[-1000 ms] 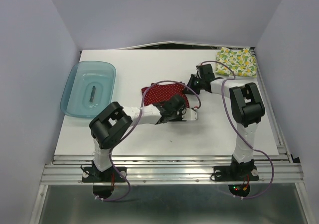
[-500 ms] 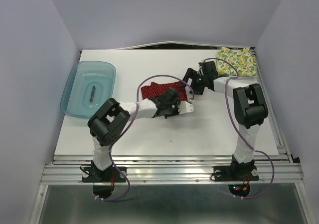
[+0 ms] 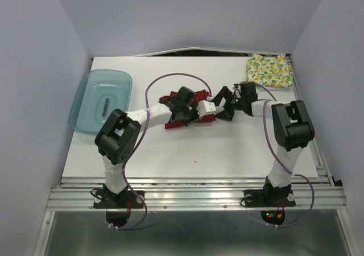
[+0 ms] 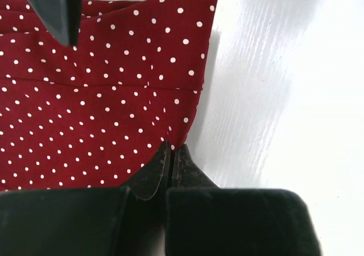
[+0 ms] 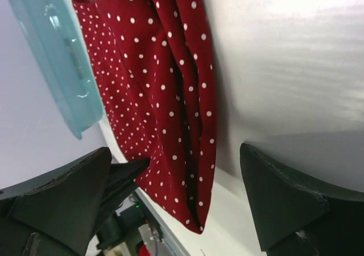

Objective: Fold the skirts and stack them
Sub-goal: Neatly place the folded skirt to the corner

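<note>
Red dotted skirt (image 4: 91, 91) sits pinched in left pincer (image 4: 170, 155).

Left pincer (image 4: 173, 152) pinched closed; right pincer (image 5: 193, 156) spread wide.

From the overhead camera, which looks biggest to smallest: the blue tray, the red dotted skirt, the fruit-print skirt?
1. Blue tray.
2-3. Unranked: fruit-print skirt and red dotted skirt look similar, and the arms hide part of the red one.
</note>
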Tool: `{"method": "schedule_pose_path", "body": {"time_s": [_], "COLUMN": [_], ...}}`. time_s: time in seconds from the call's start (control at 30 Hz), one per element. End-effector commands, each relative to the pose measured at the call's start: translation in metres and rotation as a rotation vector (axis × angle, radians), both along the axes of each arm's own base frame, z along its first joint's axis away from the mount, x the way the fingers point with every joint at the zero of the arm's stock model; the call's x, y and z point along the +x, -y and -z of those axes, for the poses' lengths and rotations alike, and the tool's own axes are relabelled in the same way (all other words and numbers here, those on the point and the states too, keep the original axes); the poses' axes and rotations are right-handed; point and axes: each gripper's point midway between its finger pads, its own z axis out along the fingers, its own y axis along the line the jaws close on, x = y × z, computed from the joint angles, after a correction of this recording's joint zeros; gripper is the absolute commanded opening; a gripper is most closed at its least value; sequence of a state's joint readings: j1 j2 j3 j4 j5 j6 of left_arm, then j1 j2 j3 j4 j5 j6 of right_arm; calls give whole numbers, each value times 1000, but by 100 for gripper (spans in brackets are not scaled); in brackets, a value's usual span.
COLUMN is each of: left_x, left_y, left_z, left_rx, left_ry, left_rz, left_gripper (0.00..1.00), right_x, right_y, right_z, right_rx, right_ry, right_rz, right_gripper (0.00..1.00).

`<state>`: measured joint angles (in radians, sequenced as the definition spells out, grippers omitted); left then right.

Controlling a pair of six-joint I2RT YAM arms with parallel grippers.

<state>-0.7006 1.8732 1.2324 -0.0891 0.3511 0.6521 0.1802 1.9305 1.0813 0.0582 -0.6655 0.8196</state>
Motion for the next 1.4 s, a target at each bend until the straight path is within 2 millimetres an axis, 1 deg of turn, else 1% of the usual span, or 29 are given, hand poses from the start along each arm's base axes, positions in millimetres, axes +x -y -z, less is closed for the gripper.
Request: {"method": "schedule_pose_path", "body": {"time_s": [0.0, 0.07, 0.1, 0.13, 0.17, 0.23, 0.27, 0.3, 0.37, 0.47, 0.5, 0.53, 0.77, 0.8, 0.83, 0.87, 0.9, 0.97, 1.0, 1.07, 1.1, 1.13, 1.17, 1.2, 1.23, 1.27, 1.3, 1.33, 1.37], "left_x": [2, 2, 3, 5, 5, 5, 5, 6, 6, 4, 4, 3, 2, 2, 3, 3, 3, 3, 4, 4, 4, 5, 6, 6, 6, 6, 8, 8, 11], "left_y": [19, 19, 19, 19, 20, 21, 21, 22, 22, 22, 22, 22, 21, 21, 21, 22, 21, 21, 20, 20, 21, 20, 19, 19, 18, 17, 14, 11, 5], "left_z": [-49, -49, -49, -49, -49, -48, -47, -47, -45, -42, -42, -40, -36, -35, -35, -34, -33, -31, -29, -30, -31, -31, -33, -35, -41, -47, -53, -69, -76], "left_rx": [-112, -111, -115, -120, -123, -122, -120, -121, -119, -117, -116, -114, -109, -109, -107, -106, -104, -100, -96, -97, -97, -99, -98, -102, -109, -118, -136, -164, -181], "left_ry": [37, 34, 31, 24, 22, 20, 18, 21, 17, 10, 8, 6, -3, -3, -3, -2, -4, -5, -6, -5, -3, -2, 4, 5, 12, 17, 6, 23, 19], "left_rz": [28, 27, 25, 23, 24, 27, 28, 31, 35, 39, 43, 46, 48, 47, 46, 47, 46, 46, 44, 42, 43, 38, 32, 23, 16, 6, -22, -36, -59], "left_gripper": [0, 0, 0, 0, 0, 0, 0, 0, 0, 0, 0, 0, 0, 0, 0, 0, 0, 0, 0, 0, 1, 4, 9, 14, 25, 30, 35, 48, 50], "right_x": [-9, -9, -10, -11, -15, -13, -15, -14, -15, -14, -12, -14, -13, -15, -15, -15, -15, -14, -14, -12, -10, -10, -10, -8, -6, -4, -8, 5, 10], "right_y": [-16, -17, -21, -21, -26, -27, -31, -31, -37, -38, -39, -39, -41, -44, -45, -45, -45, -45, -45, -46, -47, -47, -47, -47, -47, -46, -43, -41, -39], "right_z": [0, 2, 4, 7, 14, 17, 19, 26, 28, 37, 38, 43, 55, 57, 56, 58, 58, 58, 56, 54, 51, 49, 48, 45, 41, 38, 44, 39, 32], "right_rx": [167, 186, 189, 190, 190, 199, 201, 199, 215, 220, 227, 234, 240, 239, 244, 243, 244, 242, 244, 244, 245, 246, 240, 236, 217, 195, 155, 113, 72], "right_ry": [-28, -7, 3, -4, -17, -16, -20, -36, -42, -61, -59, -76, -103, -108, -109, -112, -111, -103, -98, -85, -73, -65, -52, -39, 1, 28, -9, 32, 88], "right_rz": [24, 34, 25, 31, 19, 22, 12, 15, 3, 7, 6, 2, 2, -6, -5, -4, -6, -10, -13, -23, -27, -36, -48, -54, -76, -88, -91, -78, -98], "right_gripper": [100, 100, 100, 100, 100, 100, 100, 100, 97, 91, 85, 82, 68, 65, 59, 56, 51, 43, 33, 22, 10, 3, 1, 1, 1, 1, 1, 1, 1]}}
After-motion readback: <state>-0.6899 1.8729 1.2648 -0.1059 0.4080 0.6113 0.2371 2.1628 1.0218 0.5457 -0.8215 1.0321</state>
